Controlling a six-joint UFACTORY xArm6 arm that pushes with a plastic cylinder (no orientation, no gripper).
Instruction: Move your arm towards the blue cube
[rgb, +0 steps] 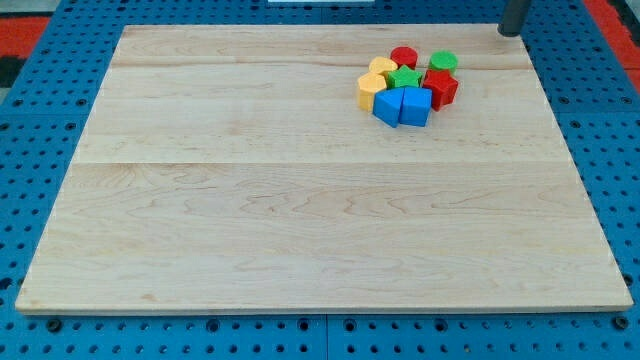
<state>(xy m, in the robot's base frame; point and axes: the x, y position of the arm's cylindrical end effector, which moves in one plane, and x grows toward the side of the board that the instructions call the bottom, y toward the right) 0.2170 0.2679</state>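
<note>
Two blue blocks sit side by side at the bottom of a tight cluster in the board's upper right: the right one (416, 106) looks like a cube, the left one (387, 105) is turned at an angle. My tip (511, 33) is at the view's top right edge, on the board's far right corner. It is well to the right of and above the blue blocks, touching no block. Only the rod's lower end shows.
The cluster also holds a red cylinder (404, 56), a green cylinder (443, 62), a green star (405, 78), a red block (441, 87) and two yellow blocks (382, 67) (371, 91). The wooden board (250, 200) lies on a blue perforated table (30, 110).
</note>
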